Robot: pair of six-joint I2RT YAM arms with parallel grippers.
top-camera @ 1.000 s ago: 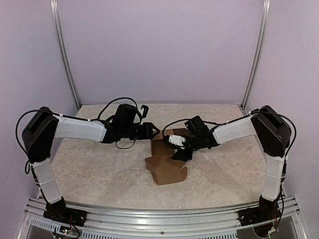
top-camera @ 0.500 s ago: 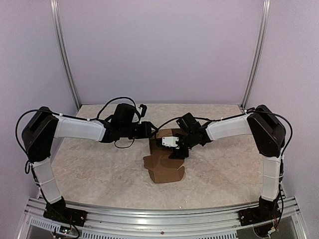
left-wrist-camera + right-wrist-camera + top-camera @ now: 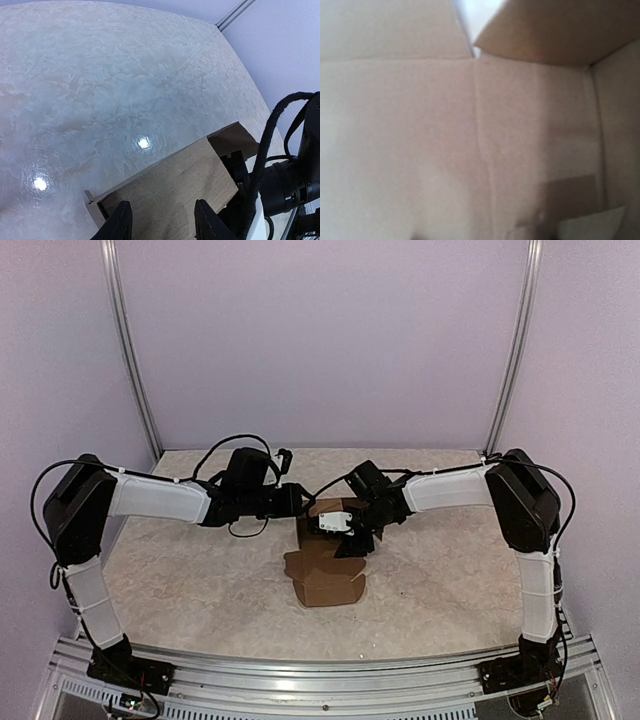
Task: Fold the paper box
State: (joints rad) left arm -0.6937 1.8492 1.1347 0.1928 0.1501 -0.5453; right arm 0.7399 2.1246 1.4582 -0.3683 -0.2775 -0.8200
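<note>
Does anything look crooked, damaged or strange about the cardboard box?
Nothing looks torn. The paper box is only half folded: its near flaps lie splayed unevenly on the table, while the far part stands up. The right gripper is so close that its camera shows only cardboard.

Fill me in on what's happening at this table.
Two robot arms are folding a brown paper box in the middle of the table. The left end effector, fingers apart, sits against an upright cardboard panel. The right end effector is down at the box, its camera filled with cardboard. The box is only partly formed, with its near flaps splayed out.
</note>
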